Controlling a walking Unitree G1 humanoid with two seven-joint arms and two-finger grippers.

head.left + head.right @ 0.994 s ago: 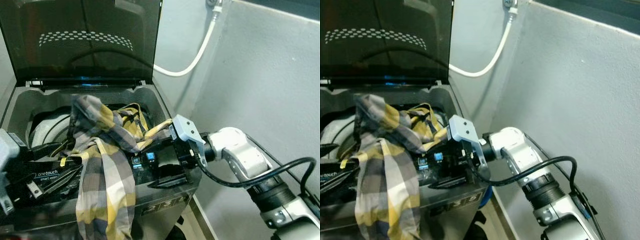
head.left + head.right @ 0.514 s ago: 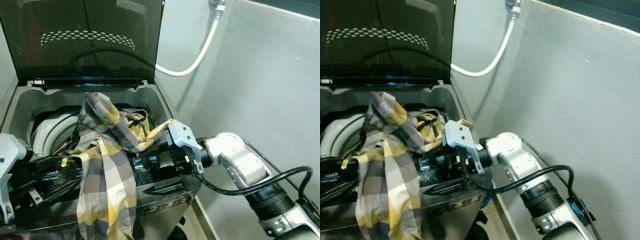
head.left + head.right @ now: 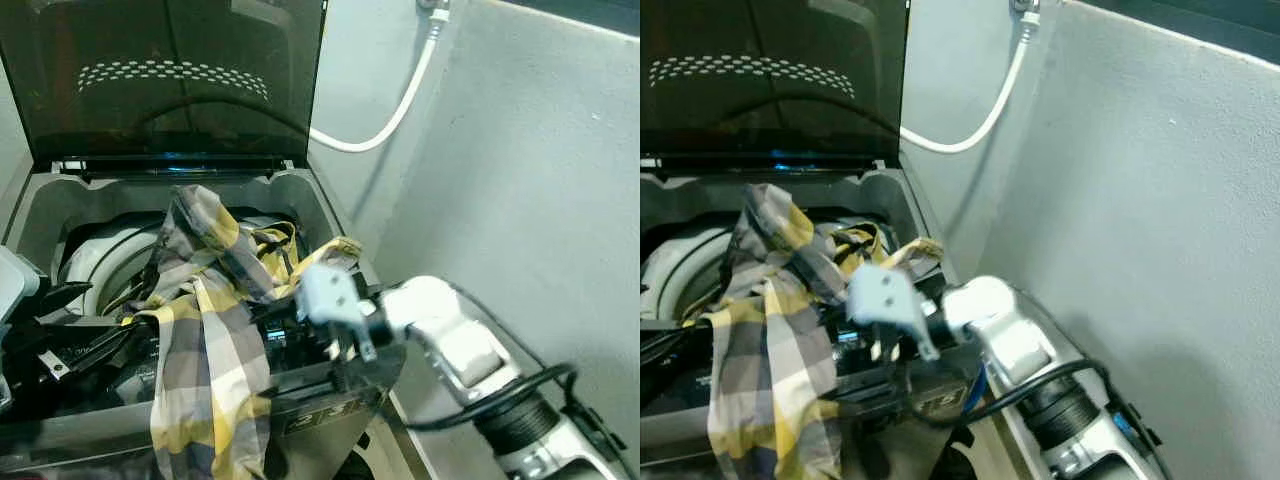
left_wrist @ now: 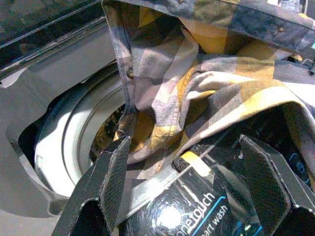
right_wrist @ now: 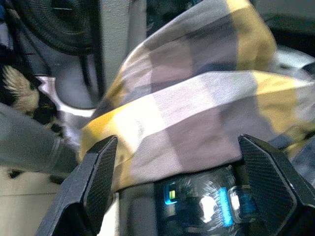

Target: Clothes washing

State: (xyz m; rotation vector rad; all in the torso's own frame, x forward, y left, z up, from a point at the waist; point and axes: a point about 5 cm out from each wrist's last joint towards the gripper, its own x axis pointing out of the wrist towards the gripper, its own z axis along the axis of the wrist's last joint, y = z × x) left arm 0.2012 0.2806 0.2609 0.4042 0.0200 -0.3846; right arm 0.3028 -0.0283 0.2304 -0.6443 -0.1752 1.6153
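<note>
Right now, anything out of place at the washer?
Yes. The plaid shirt is only partly in the drum: it drapes across the control panel and hangs down the washer's front. The right gripper, open, is at the draped fabric; the left gripper, also open, faces the drum.

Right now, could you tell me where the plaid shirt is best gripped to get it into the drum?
Probably the bunched fold at the top of the plaid shirt, approached from above: it rises over the drum, while the long tail hangs over the washer's front edge.
</note>
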